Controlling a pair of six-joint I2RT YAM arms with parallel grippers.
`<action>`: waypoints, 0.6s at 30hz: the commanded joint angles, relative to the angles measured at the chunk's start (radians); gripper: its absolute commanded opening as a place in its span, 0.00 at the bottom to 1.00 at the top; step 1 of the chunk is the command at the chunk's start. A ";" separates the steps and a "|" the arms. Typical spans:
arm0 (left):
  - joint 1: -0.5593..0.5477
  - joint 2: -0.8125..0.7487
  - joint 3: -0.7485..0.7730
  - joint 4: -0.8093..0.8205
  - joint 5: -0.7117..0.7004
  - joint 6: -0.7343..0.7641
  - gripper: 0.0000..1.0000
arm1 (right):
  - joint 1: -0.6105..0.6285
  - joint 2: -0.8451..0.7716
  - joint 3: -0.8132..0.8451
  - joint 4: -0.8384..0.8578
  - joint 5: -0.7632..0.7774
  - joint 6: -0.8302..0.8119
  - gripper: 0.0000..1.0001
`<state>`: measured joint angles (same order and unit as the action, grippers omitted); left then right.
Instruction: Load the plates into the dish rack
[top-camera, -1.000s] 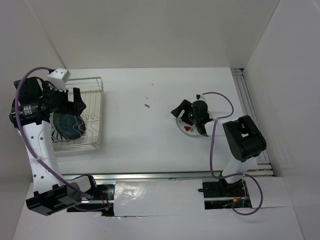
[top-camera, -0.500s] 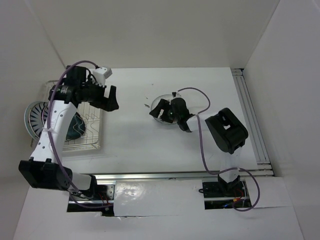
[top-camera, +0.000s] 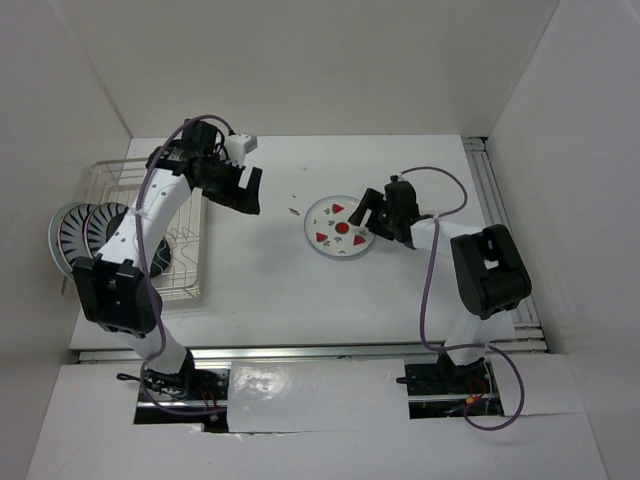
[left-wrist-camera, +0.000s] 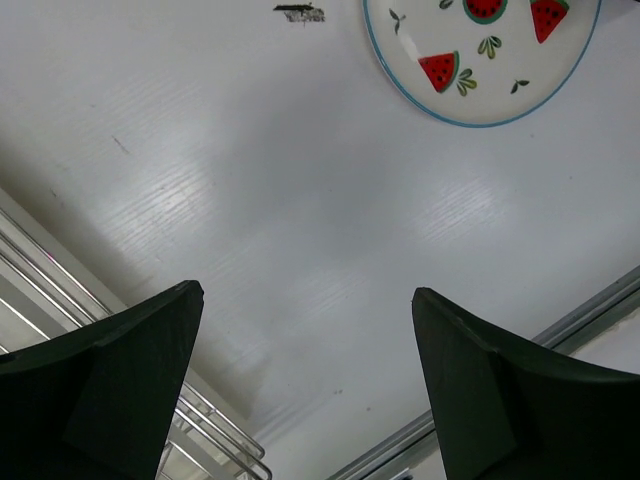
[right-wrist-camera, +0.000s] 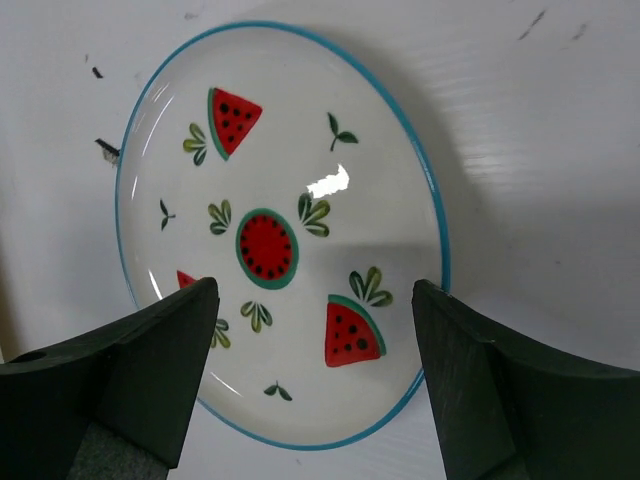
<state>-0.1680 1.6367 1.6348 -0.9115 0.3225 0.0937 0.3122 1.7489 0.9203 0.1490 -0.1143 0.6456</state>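
Observation:
A watermelon-print plate (top-camera: 340, 227) lies flat on the table's middle. It fills the right wrist view (right-wrist-camera: 280, 235) and shows at the top of the left wrist view (left-wrist-camera: 480, 60). My right gripper (top-camera: 372, 215) is open and empty over the plate's right edge, its jaws (right-wrist-camera: 312, 295) apart. My left gripper (top-camera: 245, 190) is open and empty (left-wrist-camera: 305, 292) above bare table between the dish rack (top-camera: 190, 290) and the plate. Two striped plates (top-camera: 80, 230) stand on edge at the rack's left side. A dark plate (top-camera: 160, 262) stands in the rack, partly hidden by my left arm.
A small dark mark (top-camera: 292, 211) lies on the table left of the plate, also in the left wrist view (left-wrist-camera: 298, 12). A metal rail (top-camera: 300, 350) runs along the table's front edge and another (top-camera: 500, 220) along its right side. White walls enclose the table.
My left gripper swung right, away from the rack and out over the table. My right gripper laid the tilted watermelon plate flat, let go and backed off to the right.

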 joint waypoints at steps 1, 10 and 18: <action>-0.001 0.034 0.077 0.028 -0.017 -0.040 0.98 | -0.036 -0.054 0.074 -0.170 0.027 -0.090 0.85; -0.030 0.209 0.154 0.051 0.055 -0.060 0.96 | -0.139 -0.054 0.022 -0.132 -0.093 -0.119 0.77; -0.050 0.265 0.143 0.085 0.089 -0.078 0.96 | -0.139 -0.023 -0.044 -0.079 -0.104 -0.119 0.71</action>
<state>-0.2157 1.8904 1.7599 -0.8494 0.3630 0.0441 0.1677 1.7294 0.8906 0.0338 -0.1982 0.5484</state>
